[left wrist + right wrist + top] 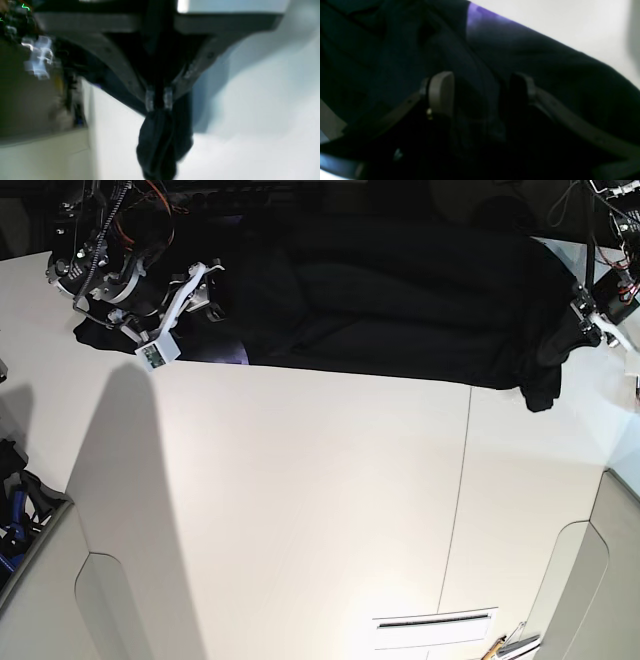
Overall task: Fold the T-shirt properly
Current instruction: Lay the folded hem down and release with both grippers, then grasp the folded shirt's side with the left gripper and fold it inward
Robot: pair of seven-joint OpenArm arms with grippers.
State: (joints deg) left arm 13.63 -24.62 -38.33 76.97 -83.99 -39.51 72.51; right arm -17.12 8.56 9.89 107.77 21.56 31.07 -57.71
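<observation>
Wide white desk (320, 510), bare across most of the base view, with a thin seam running down its right half. Along the far edge, the black T-shirt (400, 300) stretched in a long bunched band between the two arms, rumpled into soft folds, with one end trailing down as a dark tail at the right. A strip of purple print showing at the shirt's lower-left edge in the base view, and again as a purple patch along the cloth edge in the right wrist view (482, 17).

Left end effector (159, 98) clenched on the T-shirt: clear fingertips (149, 98) pressed together with a gathered bundle of dark cloth hanging below them, lifted off the desk surface. Much motion blur in that view.

Right end effector (480, 95) with fingers spread apart on either side of a ridge of black fabric; cannot tell from the dark, blurred picture whether pinching the cloth or merely straddling it.
</observation>
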